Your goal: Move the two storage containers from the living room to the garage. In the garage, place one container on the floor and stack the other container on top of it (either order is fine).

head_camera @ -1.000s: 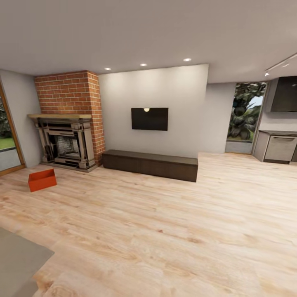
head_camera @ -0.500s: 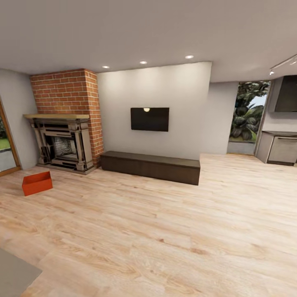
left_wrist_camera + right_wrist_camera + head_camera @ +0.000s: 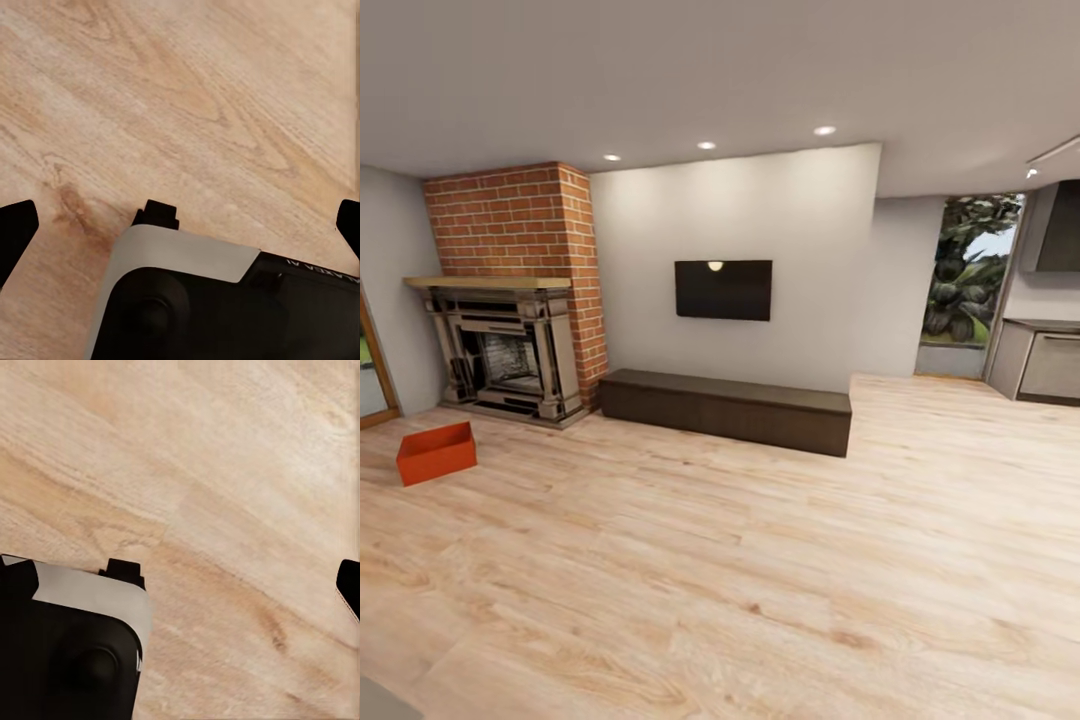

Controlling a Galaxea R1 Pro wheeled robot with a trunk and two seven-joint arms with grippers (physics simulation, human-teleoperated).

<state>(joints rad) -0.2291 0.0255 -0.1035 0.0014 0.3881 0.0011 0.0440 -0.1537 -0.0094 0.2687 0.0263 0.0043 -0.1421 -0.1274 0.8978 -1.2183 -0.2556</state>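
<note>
One orange-red storage container (image 3: 437, 452) sits upright on the light wood-plank floor (image 3: 760, 560) of the living room, at the far left of the head view, in front of the red-brick fireplace (image 3: 510, 300). In the left wrist view my left gripper (image 3: 181, 223) is open, its two dark fingertips (image 3: 15, 229) far apart at the picture's edges with only wood floor behind them. Seen from the right wrist, my right gripper (image 3: 184, 585) is open too, holding nothing, with one fingertip (image 3: 349, 585) at the edge.
A long dark low cabinet (image 3: 725, 408) runs along the wall under a black TV (image 3: 723, 290). A window with plants (image 3: 965, 275) and a grey kitchen unit (image 3: 1045, 365) are at the far right. Part of my grey-and-black body (image 3: 225, 300) shows under both wrists.
The whole head view has shifted: walls and cabinet look nearer, and the container has slid left in the picture. The grey patch at lower left has nearly left the frame. The container itself has not moved.
</note>
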